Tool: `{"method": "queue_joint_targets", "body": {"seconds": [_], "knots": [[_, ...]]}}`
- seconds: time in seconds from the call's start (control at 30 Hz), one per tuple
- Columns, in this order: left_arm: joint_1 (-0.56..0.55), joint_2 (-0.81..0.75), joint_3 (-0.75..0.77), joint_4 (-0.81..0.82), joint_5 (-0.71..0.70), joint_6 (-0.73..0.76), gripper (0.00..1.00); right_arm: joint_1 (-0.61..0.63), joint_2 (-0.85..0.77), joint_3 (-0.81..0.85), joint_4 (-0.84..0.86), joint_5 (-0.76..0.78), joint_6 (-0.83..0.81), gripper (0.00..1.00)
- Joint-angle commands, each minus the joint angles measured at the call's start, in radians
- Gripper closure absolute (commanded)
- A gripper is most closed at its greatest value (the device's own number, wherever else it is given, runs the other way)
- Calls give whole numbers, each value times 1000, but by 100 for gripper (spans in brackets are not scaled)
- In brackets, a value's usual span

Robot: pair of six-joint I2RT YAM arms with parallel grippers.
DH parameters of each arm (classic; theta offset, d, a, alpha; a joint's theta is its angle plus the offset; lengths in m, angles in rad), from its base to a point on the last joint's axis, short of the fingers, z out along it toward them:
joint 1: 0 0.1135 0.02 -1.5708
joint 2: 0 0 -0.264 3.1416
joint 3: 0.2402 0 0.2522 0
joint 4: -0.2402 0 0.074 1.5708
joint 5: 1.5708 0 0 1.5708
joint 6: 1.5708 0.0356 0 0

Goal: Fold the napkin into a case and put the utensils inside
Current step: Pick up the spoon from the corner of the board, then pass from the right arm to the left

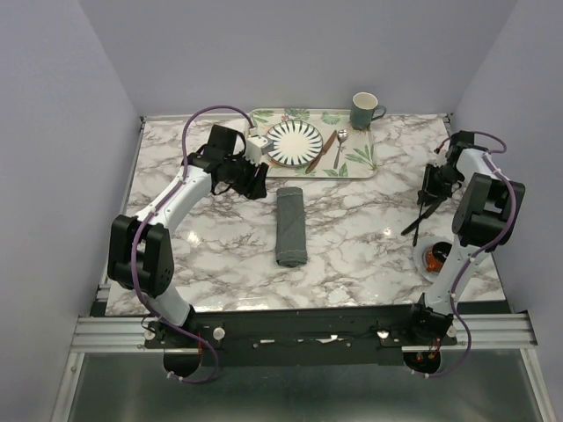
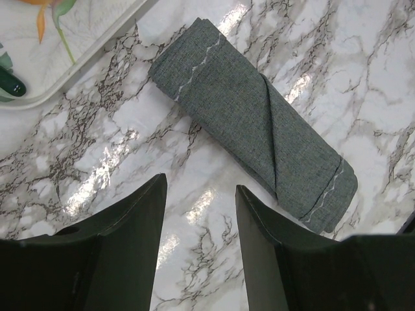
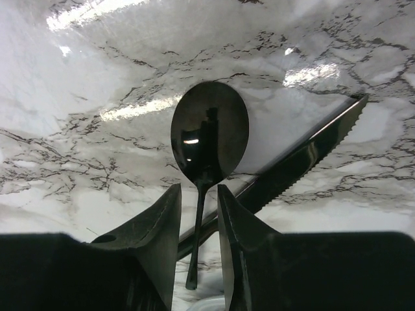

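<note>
Top external view: nearest, on the right, a small white dish (image 1: 433,257) holding something orange is seen on the marble table (image 1: 369,237). Just beyond it the right gripper (image 1: 428,204) is held low over the marble, well to the right of the case (image 1: 290,227). In the right wrist view its fingers (image 3: 162,227) are set narrowly apart on either side of the handle of a dark spoon (image 3: 209,133). A dark serrated knife (image 3: 311,152) is crossed behind the spoon's neck. Whether the handle is actually pinched cannot be told.

The case is laid at the middle of the table, folded long and narrow, its length running near to far, and is touched by neither gripper. The left gripper (image 1: 253,183) is found by its far left end. In the left wrist view the jaws are spread wide, with only bare marble between them.

Farthest, a leaf-patterned tray (image 1: 361,160) is set against the back edge. On it a striped plate (image 1: 296,143) is flanked on its right by a brownish knife (image 1: 319,151) and a silver spoon (image 1: 339,148). A green mug (image 1: 365,110) is stood at its far right corner.
</note>
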Motion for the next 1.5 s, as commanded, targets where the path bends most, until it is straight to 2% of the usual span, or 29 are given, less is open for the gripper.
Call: {"method": "queue_joint_targets", "body": {"seconds": [0.0,0.2,0.37,0.4,0.43,0.47,0.53,0.63,0.67,0.73,0.77,0.8,0.9,0.97,1.1,1.13,1.23,1.3,1.47], "knots": [[7,6,18,-14,-3,13,42,14,-12,-64,13,9,34,63],[9,-3,3,-9,-2,17,42,17,-52,-90,44,-6,35,61],[10,0,3,-6,1,14,42,26,-15,-72,44,0,26,69],[10,0,6,-6,1,13,42,27,-7,-66,43,-3,26,71],[10,2,9,-7,3,12,42,27,2,-50,36,-11,24,89],[18,3,21,-7,7,4,42,29,10,-40,32,-33,20,98],[30,5,35,-9,36,-26,42,29,7,-18,17,-63,6,99],[55,-1,75,3,86,-63,41,29,-67,-15,27,-237,-64,99],[59,-8,96,19,115,-71,41,29,-102,-21,33,-365,-83,99],[69,-29,118,45,144,-106,40,29,-194,-15,46,-499,-113,99],[70,-34,147,69,190,-120,40,30,-219,-7,46,-644,-117,99],[70,-37,165,81,216,-137,40,35,-239,17,46,-717,-111,99],[70,-18,236,167,346,-268,39,73,-296,60,102,-918,9,99],[64,-5,264,292,408,-426,39,107,-334,85,228,-997,179,99],[27,34,276,558,509,-721,37,213,-395,77,482,-1072,405,99],[15,41,281,618,533,-770,37,252,-411,63,598,-1080,491,99],[-31,64,285,816,546,-989,37,325,-464,-24,825,-1114,668,99],[-60,66,265,928,528,-1109,37,352,-496,-75,904,-1094,728,99],[-120,55,201,993,501,-1132,40,417,-515,-159,1210,-1052,961,99]]}}
